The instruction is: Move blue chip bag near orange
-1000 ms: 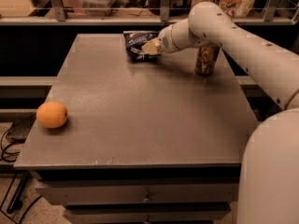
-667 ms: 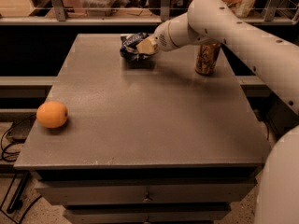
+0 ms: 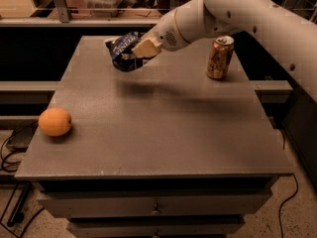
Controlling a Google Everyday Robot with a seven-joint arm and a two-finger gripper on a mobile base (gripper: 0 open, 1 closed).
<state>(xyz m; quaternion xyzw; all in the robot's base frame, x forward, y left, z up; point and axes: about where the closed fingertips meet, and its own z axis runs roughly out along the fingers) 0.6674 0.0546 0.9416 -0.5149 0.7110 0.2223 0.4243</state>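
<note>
The gripper (image 3: 138, 51) is clenched on the blue chip bag (image 3: 121, 46), held at its right side above the table (image 3: 163, 133). The orange (image 3: 55, 121) lies well apart, front-left of it. Carry the bag low and release it just beside the fruit, without bumping it.

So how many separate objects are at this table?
3: the orange at the left edge, the gold can standing far right, and the blue chip bag gripped by the pincer at the far side. None seem hidden.
</note>
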